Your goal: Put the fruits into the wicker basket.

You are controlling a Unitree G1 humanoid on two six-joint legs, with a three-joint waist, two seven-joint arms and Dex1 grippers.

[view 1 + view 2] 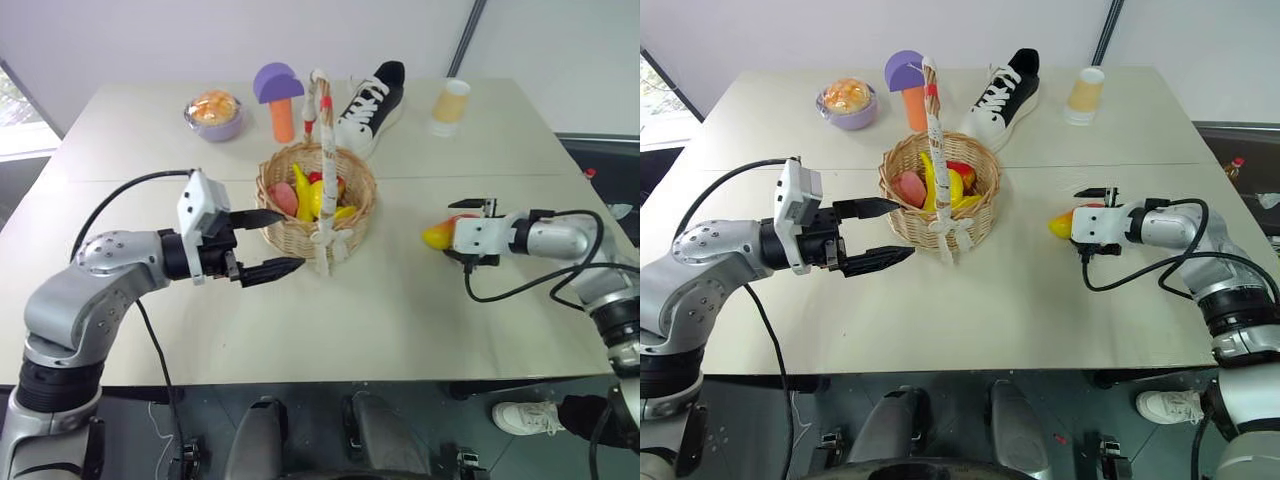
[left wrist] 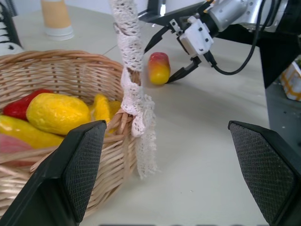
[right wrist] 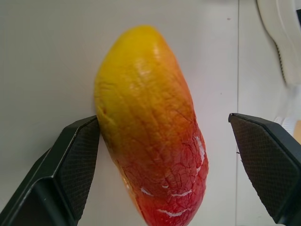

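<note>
Left eye view has the big pale surface [image 1: 400, 300] taking up most of the shot, with the wicker basket [image 1: 350, 215] sitting near the middle, its tall cloth-wrapped handle [image 1: 325, 150] standing up. Inside the basket there's already a pink-orange peach [image 1: 284, 198] on the left side and a bumpy yellow lemon [image 2: 57, 112] next to some other yellow and red pieces.

Along the far edge: a black-and-white sneaker [image 1: 373, 105] just behind the basket, a purple-capped mushroom toy [image 1: 279, 98] beside it, a lilac bowl [image 1: 214, 114] with an orange bun further left, and a paper cup [image 1: 450, 105] off to the right.

The left pincer [image 1: 268, 243] is just beside the basket's left rim, jaws wide apart, nothing in them.

The right pincer [image 1: 462, 232] is out on the right side of the surface, well apart from the basket. The yellow-and-red mango [image 3: 150, 127] lies on the surface between its fingers; the jaws are spread open, with one finger [image 3: 70, 160] right up against the fruit and the other finger [image 3: 268, 160] standing clear of it.
</note>
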